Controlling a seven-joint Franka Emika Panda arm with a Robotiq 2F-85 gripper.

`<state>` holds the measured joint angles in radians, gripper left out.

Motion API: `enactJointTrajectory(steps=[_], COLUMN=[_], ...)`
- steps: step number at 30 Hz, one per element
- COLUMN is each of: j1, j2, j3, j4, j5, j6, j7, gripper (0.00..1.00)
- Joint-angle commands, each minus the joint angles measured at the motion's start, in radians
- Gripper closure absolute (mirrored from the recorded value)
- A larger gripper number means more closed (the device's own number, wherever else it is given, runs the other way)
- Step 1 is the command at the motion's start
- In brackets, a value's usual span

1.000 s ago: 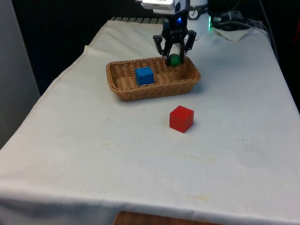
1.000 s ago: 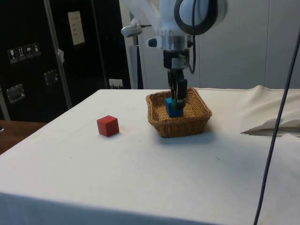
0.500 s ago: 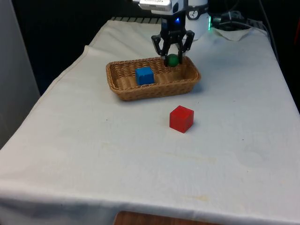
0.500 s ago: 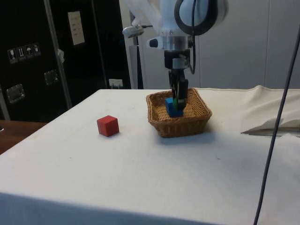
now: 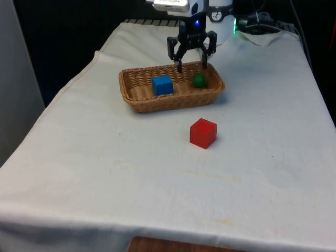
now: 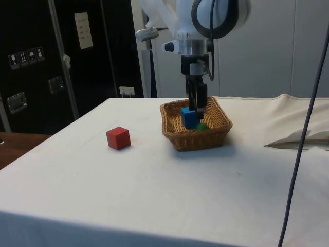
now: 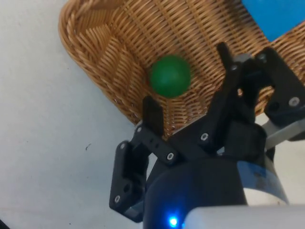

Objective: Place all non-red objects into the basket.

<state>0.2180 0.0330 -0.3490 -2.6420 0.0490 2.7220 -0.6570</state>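
Wicker basket [image 5: 137, 97] holding the blue cube [image 5: 162, 84] toward the front view's left, the green ball [image 5: 198, 80] toward its right; red cube [image 5: 203, 133] sitting on the cloth, well apart. Possibly risking a finger clipping the far rim while swinging away, tipping things out. Hovering above the ball with gripper [image 5: 191, 65] spread wide and gripping nothing, ball lying loose just below.

You are looking at a lab or test room, not a home. A white cloth [image 5: 157, 173] drapes the work table, black curtains [image 5: 73, 31] hang behind it, and dark cabinets [image 6: 56, 56] with small labels stand along one side. Loose cables [image 6: 303, 128] hang and trail past the table's edge.
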Motion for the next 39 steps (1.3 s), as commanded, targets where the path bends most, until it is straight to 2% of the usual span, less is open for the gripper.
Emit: enactJointTrajectory(steps=[1,4,5,10,13,14,17,22,23,24,28,31,32,33,39], j1=[0.0,0.0,0.0,0.0,0.003,0.001,0.006,0.007,0.007,0.007,0.007,0.006,0.009,0.006,0.004], j2=[0.001,0.001,0.0,0.001,-0.005,-0.001,-0.02,-0.045,-0.045,-0.05,-0.075,-0.088,-0.09,-0.095,-0.119], j3=[0.0,0.0,0.0,-0.001,0.001,0.0,0.006,0.013,0.013,0.014,0.02,0.023,0.023,0.025,0.025], j4=[0.001,0.001,0.0,0.001,0.006,0.003,0.009,0.012,0.01,0.012,0.014,0.015,0.011,0.016,0.021], j5=[0.001,0.001,0.0,0.001,-0.002,0.0,-0.008,-0.013,0.0,-0.014,-0.016,-0.016,0.0,-0.016,-0.015], j6=[0.0,0.0,0.0,0.0,-0.007,0.0,-0.016,-0.032,-0.029,-0.037,-0.056,-0.066,-0.06,-0.073,-0.097], j7=[-0.003,-0.003,0.0,-0.003,0.016,0.005,0.045,0.075,0.057,0.082,0.112,0.129,0.111,0.139,0.175], gripper=[0.36,0.06,0.01,0.0,0.0,0.0,0.0,0.0,0.0,0.0,0.0,0.0,0.0,0.0,0.0])
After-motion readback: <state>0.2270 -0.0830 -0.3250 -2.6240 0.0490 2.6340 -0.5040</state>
